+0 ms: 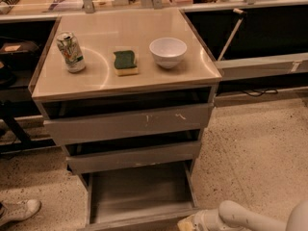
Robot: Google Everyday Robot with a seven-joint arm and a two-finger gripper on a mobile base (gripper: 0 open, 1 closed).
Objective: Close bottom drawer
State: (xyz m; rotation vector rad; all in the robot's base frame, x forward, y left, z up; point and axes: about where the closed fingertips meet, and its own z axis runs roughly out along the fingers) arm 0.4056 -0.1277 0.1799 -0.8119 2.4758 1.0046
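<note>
Bottom drawer (139,191) juts open toward camera; pincer (188,223) at its front-right corner, state unclear.

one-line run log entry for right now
bottom drawer: open, pulled out | pincer: low, by drawer front's right end, contact unclear | closed: not yet

Warm overhead light is glaring off the cabinet top (96,76), far above the gripper (186,223) sitting at the bottom edge; shadow is dimming the bottom drawer (139,191) beside it.

The end effector (190,224), low beside the bottom drawer (139,191), seems partly cut off by the lower edge.
</note>
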